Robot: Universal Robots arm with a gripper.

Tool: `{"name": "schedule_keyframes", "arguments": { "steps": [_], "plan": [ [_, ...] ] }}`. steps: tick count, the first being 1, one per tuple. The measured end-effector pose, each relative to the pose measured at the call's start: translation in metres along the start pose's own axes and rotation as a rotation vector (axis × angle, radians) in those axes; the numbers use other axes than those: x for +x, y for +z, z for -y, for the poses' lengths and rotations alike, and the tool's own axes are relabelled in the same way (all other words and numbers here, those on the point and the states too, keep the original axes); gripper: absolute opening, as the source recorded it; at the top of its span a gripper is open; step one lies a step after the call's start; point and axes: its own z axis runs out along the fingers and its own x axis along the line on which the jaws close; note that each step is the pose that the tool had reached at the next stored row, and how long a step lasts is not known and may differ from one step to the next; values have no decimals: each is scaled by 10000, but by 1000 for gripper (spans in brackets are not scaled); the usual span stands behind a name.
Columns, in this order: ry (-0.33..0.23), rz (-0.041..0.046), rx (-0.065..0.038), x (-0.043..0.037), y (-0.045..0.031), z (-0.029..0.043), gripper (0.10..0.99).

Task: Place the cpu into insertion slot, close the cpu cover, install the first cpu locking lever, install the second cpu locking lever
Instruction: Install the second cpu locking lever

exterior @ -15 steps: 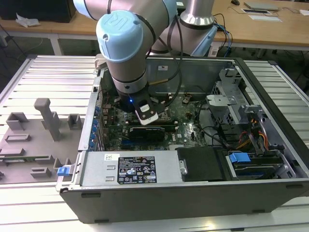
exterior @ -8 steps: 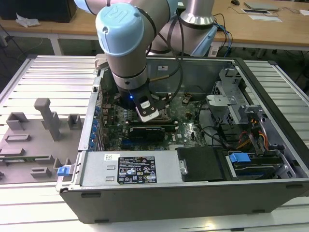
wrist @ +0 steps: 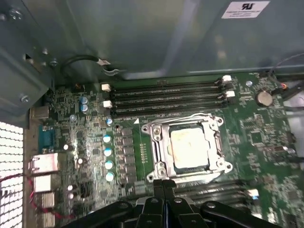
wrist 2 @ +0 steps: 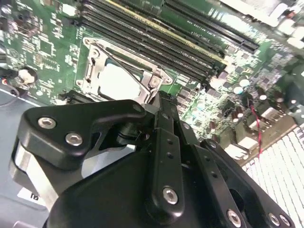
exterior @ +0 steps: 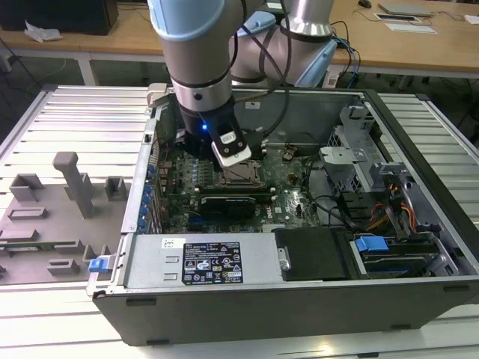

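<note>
The cpu (wrist: 189, 148) sits in the slot (wrist: 167, 151) on the motherboard (wrist: 266, 142), its pale metal top showing through the cut-out of the cover (wrist: 156, 147), which lies flat over it. In both wrist views the gripper (wrist: 164, 186) is just beside the socket's edge, fingers (wrist 2: 166, 137) pressed together with nothing between them. In the exterior view the arm (exterior: 196, 67) reaches into the open case (exterior: 441, 217), over the socket.

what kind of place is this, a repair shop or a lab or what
Probably a robotics lab or test bench: an opened computer case lies on a slatted metal table, a grey fixture tray sits beside it, and wooden desks stand behind.
</note>
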Motion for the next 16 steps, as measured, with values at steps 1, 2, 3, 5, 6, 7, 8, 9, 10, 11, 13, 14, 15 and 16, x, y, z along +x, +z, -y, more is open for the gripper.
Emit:
{"name": "schedule_keyframes", "arguments": {
  "steps": [1,2,3,5,6,7,8,9,10,11,13,14,15,16],
  "plan": [
    [-1,19,129,-11,-35,-10,106],
    [9,34,289,-29,-61,-17,106],
    [34,30,377,-50,-65,-20,106],
    [80,-13,404,-106,-60,-17,106],
    [91,-23,407,-122,-59,-16,106],
    [101,-29,408,-138,-57,-14,106],
    [111,-39,412,-161,-54,-10,106],
    [123,-53,413,-194,-40,-2,106],
    [131,-75,416,-236,-6,8,106],
    [137,-90,416,-261,19,13,106],
    [147,-132,417,-289,66,20,106],
    [152,-144,419,-286,80,23,106],
    [153,-150,421,-284,93,26,106],
    [154,-154,421,-283,108,29,106]
  ]
}}
